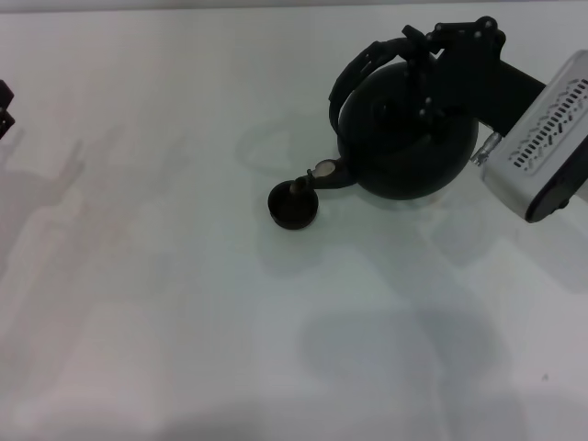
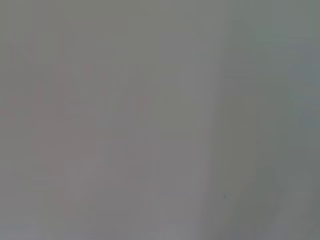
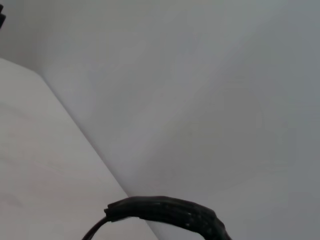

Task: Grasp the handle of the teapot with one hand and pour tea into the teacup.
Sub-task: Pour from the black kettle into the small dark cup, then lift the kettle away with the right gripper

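Observation:
In the head view the large round black teapot (image 1: 409,138) hangs tilted at the upper right, its short spout (image 1: 326,172) pointing down at the tiny dark teacup (image 1: 294,206) on the white table (image 1: 184,303). My right gripper (image 1: 418,41) is shut on the arched black handle (image 1: 363,64) at the teapot's top. The handle also shows in the right wrist view (image 3: 170,212). My left gripper (image 1: 5,108) sits parked at the far left edge.
The teapot and arm cast soft shadows on the white table in front of the cup. The left wrist view shows only blank grey surface. The right wrist view shows the table edge and a pale wall.

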Tool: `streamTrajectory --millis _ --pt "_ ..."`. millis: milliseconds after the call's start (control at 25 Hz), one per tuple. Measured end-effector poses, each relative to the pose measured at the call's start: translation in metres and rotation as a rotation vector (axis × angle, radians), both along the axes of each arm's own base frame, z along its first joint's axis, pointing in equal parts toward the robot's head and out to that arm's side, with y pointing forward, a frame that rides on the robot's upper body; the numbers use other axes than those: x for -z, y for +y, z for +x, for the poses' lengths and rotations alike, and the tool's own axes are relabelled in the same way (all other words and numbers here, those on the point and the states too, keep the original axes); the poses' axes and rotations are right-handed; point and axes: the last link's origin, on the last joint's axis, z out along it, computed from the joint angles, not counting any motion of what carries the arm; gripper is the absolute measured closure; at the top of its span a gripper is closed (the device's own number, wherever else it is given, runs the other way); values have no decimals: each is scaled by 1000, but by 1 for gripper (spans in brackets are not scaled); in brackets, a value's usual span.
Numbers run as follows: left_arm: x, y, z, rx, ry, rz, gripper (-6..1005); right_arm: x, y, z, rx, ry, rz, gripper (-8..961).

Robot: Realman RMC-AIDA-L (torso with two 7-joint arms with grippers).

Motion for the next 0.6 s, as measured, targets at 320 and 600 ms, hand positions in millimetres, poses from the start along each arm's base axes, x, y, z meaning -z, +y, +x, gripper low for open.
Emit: streamTrajectory --millis 320,600 --pt "0 1 0 -5 5 -1 126 0 1 -1 -9 -20 8 842" --pt "0 1 -1 -6 5 -2 126 -1 1 1 -24 -50 20 841"
